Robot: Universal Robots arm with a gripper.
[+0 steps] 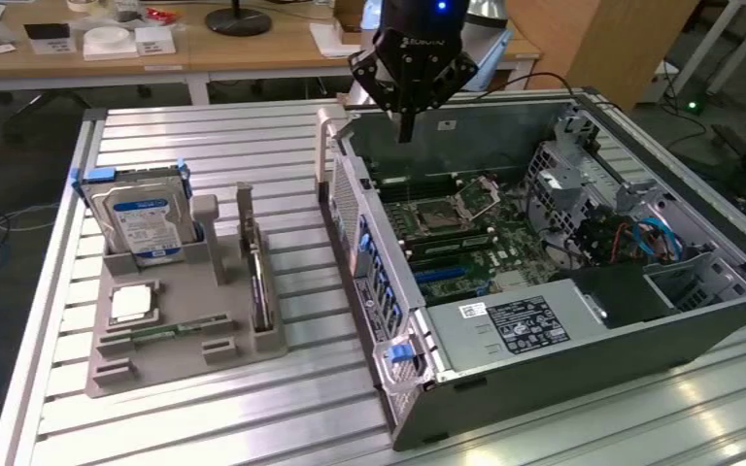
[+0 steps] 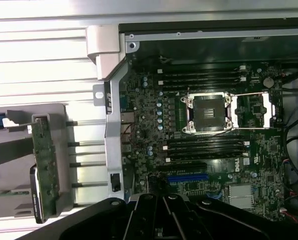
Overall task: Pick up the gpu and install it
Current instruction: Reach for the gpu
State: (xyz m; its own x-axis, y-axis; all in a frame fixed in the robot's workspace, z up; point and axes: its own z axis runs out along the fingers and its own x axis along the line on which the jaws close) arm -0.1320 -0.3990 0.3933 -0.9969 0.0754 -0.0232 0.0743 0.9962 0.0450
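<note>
Closest to my wrist lens is my own gripper [image 2: 159,212], its 2 fingers pressed together with nothing between them. In the exterior view it hangs over the far end of the open computer case [image 1: 581,335], above the motherboard [image 2: 154,115] with its bare processor socket and 1 blue slot [image 2: 188,177].

The gpu [image 1: 259,282] is not in my reach. It stands on edge in the grey holder [image 1: 179,345] on the slatted table [image 1: 218,136], its silver bracket upward at the far end. That puts it beside the case on the exterior view's left, well apart from me. The hard drive [image 1: 147,218] stands in the same holder, further to that side.

I judge the pick has not begun, so I am at the approach and nothing is installed. Taking the card calls for spread fingers, squared to its thin top edge and clear of the bracket.
</note>
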